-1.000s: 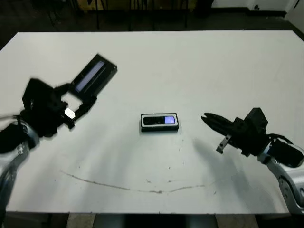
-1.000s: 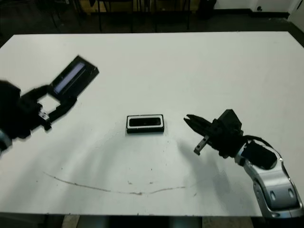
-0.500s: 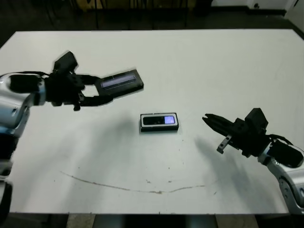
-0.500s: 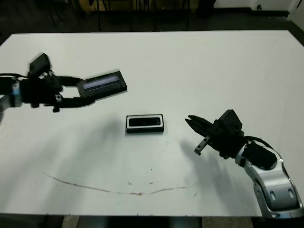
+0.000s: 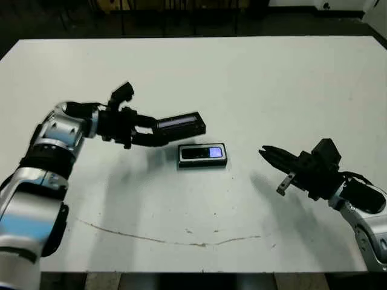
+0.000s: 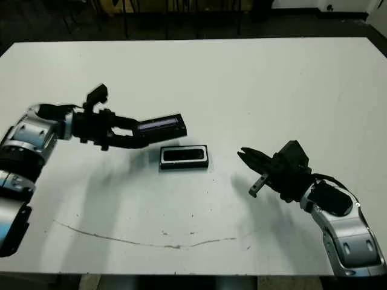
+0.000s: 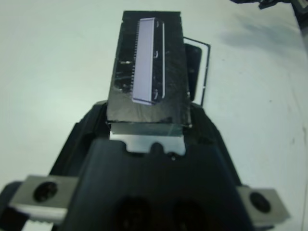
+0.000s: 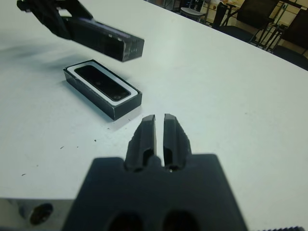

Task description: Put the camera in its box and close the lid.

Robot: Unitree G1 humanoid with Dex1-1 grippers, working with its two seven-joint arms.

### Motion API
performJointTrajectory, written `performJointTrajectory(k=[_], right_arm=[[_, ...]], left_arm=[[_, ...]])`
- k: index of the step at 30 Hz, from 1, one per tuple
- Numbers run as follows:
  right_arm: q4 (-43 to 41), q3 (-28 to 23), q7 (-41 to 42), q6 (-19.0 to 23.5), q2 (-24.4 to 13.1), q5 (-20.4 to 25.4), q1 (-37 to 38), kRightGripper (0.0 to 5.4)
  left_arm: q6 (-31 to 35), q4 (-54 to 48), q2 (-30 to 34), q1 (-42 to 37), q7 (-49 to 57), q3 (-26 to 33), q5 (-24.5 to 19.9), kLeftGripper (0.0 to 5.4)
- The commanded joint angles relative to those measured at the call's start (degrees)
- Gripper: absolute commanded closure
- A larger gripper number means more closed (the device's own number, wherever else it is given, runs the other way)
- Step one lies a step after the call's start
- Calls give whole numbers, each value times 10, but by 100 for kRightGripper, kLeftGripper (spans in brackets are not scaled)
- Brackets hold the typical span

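Left gripper clamps the lid, held above, left of the box; camera inside. Right gripper nearly closed, empty.

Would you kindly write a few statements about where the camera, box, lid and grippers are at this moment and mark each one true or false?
1. The camera lies inside the box. True.
2. The lid already sits on the box. False: the left gripper holds it in the air, beside the box.
3. The right gripper holds the camera. False: it holds nothing, its fingers close together.
4. The box rests on the table between the two grippers. True.
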Motion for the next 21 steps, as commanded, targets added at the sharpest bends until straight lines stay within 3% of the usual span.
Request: performJointTrajectory(k=[1,11,21], right_arm=[[9,0,4,-2,-2,-2,7,540],[15,0,5,-4,-1,0,7,540],[16,0,5,-11,-1,-5,7,540]], left_arm=[[-17,37,-10,-9,-10,4,15,276],[-71,86,-19,-19,-98,-20,58,276],[-52,44,-24,-16,-133,-59,97,276]])
